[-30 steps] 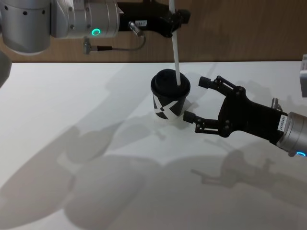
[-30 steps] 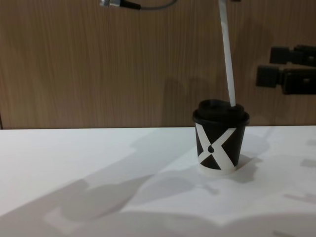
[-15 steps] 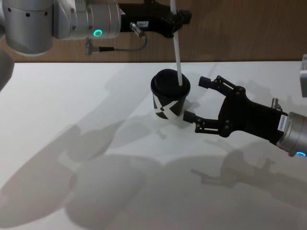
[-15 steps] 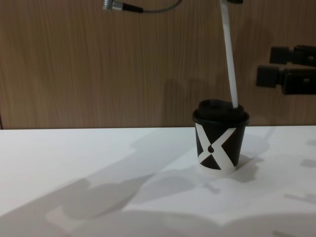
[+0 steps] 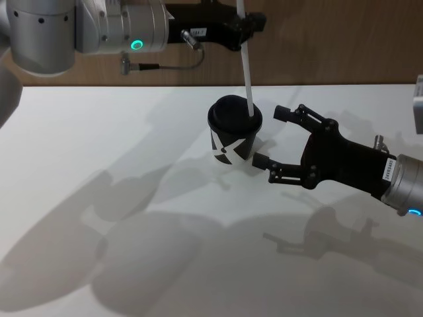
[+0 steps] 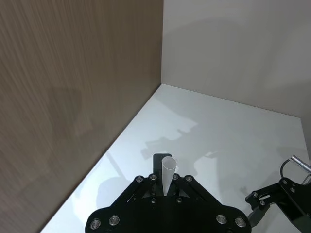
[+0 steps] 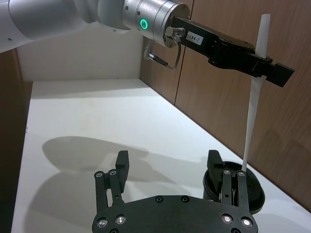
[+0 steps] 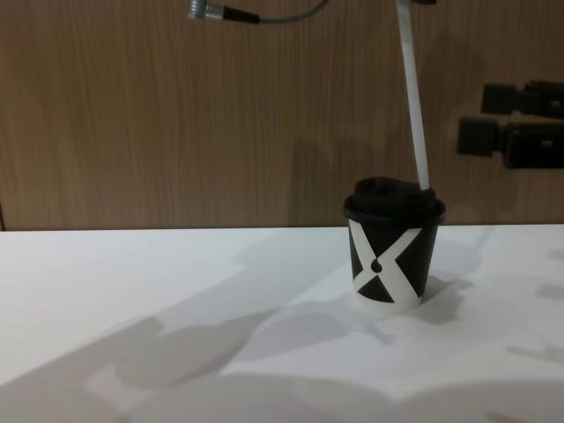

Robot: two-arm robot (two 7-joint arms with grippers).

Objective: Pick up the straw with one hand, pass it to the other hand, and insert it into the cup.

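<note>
White tabletop (image 5: 99,145) carries the small black paper cup (image 5: 234,137). Above it, the left gripper (image 5: 246,24) stays clamped on the thin white straw (image 5: 246,63), now shifted slightly rightward, tip at the lid. Beside the cup, the right gripper (image 5: 272,139) remains wide open, empty.

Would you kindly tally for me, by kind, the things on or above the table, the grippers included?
Cups: 1, the black cup with a white X.
Straws: 1, the white straw, lower end at the cup's lid.
Grippers: 2, the left gripper shut on the straw, and the right gripper open beside the cup.
Total: 4.
</note>
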